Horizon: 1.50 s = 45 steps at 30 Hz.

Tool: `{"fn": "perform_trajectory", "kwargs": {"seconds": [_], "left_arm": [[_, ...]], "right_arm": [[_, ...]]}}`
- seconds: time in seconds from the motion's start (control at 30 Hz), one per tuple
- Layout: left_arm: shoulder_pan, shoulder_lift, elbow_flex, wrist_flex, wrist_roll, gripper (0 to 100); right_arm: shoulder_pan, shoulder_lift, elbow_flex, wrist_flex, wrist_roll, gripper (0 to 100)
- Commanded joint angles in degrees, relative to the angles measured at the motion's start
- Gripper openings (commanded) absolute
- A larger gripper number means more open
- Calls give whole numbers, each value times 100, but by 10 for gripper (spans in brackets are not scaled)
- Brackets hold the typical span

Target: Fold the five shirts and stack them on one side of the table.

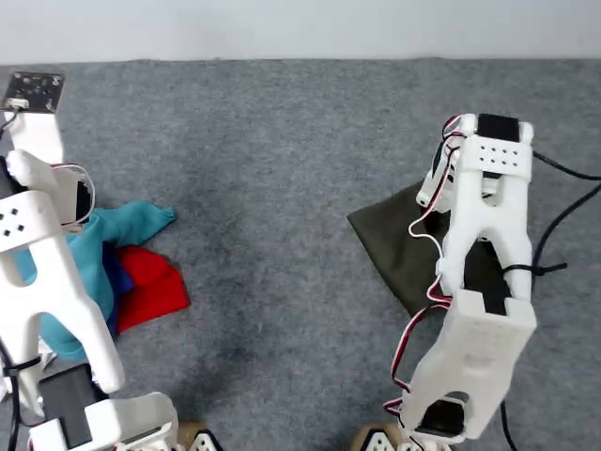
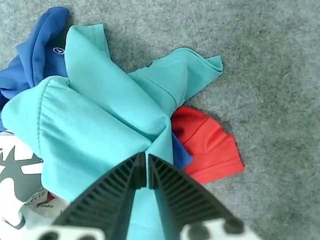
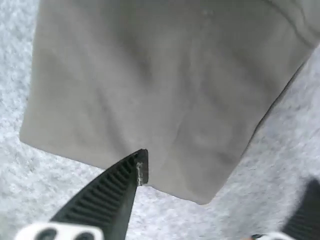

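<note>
At the left edge of the high view, the unfolded shirts lay heaped on the grey desk [image 1: 282, 141]: a teal shirt [image 2: 100, 115] on top, a blue shirt [image 2: 40, 45] and a red shirt [image 2: 210, 145] poking out from under it, and a white printed cloth [image 2: 15, 170] beside them, probably a fourth shirt. The left gripper [image 2: 146, 167] sat low on this heap with its fingers pressed together. The teal creases ran in towards their tips, so they looked to be pinching a fold of the teal shirt, most likely to draw it off the pile for folding.

At the right of the high view, an olive-grey shirt [image 3: 160, 80] lay flat, already folded to a neat panel and well apart from the heap, which suggests that side is the stacking spot. The right gripper [image 3: 220, 195] hung over the shirt's edge with its fingers [image 3: 115, 195] spread wide and holding nothing. One tip sat just over the hem, as if having let go or about to square it up.
</note>
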Motion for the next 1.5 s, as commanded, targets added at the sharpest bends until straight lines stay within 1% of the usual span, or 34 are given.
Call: {"fn": "perform_trajectory", "kwargs": {"seconds": [0.0, 0.33, 0.4, 0.5, 0.63, 0.83, 0.93, 1.0, 1.1, 1.17, 1.27, 1.37, 1.47], "left_arm": [[-9, -369, 4, 114, -53, 14], [-35, -536, 13, 114, -53, 14], [-35, -536, 13, 114, -53, 14], [-35, -536, 13, 114, -53, 14], [-35, -536, 13, 114, -53, 14], [-35, -536, 13, 114, -53, 14], [-35, -536, 13, 114, -53, 14], [-44, -536, 13, 114, -53, 14], [-44, -536, 13, 114, -53, 14], [-44, -536, 13, 114, -53, 14], [-44, -536, 13, 114, -53, 14], [-44, -536, 13, 114, -53, 14], [-44, -536, 13, 114, -53, 14]], "right_arm": [[-22, 224, -18, -259, -396, 609], [-13, 1675, -18, -1604, -862, 526], [-13, 1947, -18, -1736, -870, 514], [-13, 2062, -132, -1640, -879, 481], [-13, 2132, -273, -1402, -862, 372], [-13, 2132, -273, -1288, -853, 110], [57, 2132, -299, -1297, -756, 12], [119, 2123, -299, -1270, -607, 13], [259, 2044, -352, -945, -440, 9], [365, 1965, -545, -602, -79, 9], [637, 1736, -853, -171, 809, 9], [1138, 1402, -1046, -92, 2119, 9], [1745, 1051, -1284, -233, 3771, 9]]}}
